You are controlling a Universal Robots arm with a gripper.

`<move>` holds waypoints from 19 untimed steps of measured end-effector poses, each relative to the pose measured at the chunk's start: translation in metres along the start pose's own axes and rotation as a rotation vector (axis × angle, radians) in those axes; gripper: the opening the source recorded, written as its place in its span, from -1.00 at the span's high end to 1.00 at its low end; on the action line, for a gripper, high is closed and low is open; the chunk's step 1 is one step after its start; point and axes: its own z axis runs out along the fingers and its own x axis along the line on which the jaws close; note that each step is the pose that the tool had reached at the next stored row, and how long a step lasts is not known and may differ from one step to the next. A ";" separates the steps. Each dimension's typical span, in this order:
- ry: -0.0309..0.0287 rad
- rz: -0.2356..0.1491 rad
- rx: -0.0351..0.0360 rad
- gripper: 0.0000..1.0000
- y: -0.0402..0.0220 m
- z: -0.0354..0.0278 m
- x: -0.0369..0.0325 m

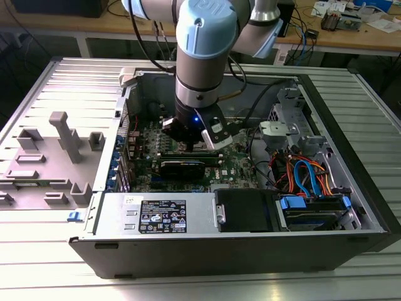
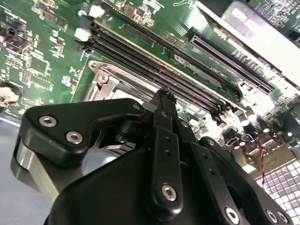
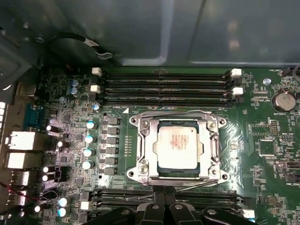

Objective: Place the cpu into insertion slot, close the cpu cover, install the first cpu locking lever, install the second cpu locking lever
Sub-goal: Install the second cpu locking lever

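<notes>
1. While the arm hangs inside the open case (image 1: 351,188), its claw (image 3: 165,206) sits low over the board (image 3: 262,117), at the near edge of the socket.
2. Claw: fingers (image 3: 154,211) drawn together, tips meeting at a point, nothing between them. In the second wrist view the claw (image 2: 165,96) ends just beside the socket's metal frame.
3. Cpu (image 3: 180,145): seated flat in the slot (image 3: 161,166), just ahead of the claw tips, silver top facing up, square to the frame.
4. Cover (image 3: 146,140): lying down around the cpu, its window framing the chip; to judge by this it is already closed.
5. Levers: thin wire bars run along the cover's edges, one at the far side (image 3: 173,114) and one just before the claw tips. Whether either is hooked I cannot tell.
6. Step in hand, as judged: the locking-lever stage, placing and closing being done. The closed tips look set to push a lever, not to grip.
7. What that calls for, as judged: a steady press down and sideways under the retaining hook, keeping clear of the memory slots (image 3: 164,86) beyond the socket and those beside the claw.
8. Surface: case lying open on a ribbed metal tabletop (image 1: 62,81); grey fixture blocks (image 1: 62,135) well off toward the exterior view's left.
9. Room: wooden benches (image 1: 338,37) behind, cluttered with cables and small parts.
</notes>
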 end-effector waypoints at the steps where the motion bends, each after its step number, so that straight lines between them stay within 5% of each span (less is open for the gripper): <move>1: 0.0001 -0.001 -0.0011 0.79 -0.0009 0.0004 0.0016; 9: 0.0053 -0.030 -0.0041 0.79 -0.0029 0.0054 0.0163; 19: 0.0057 -0.033 -0.0068 0.79 -0.0030 0.0064 0.0188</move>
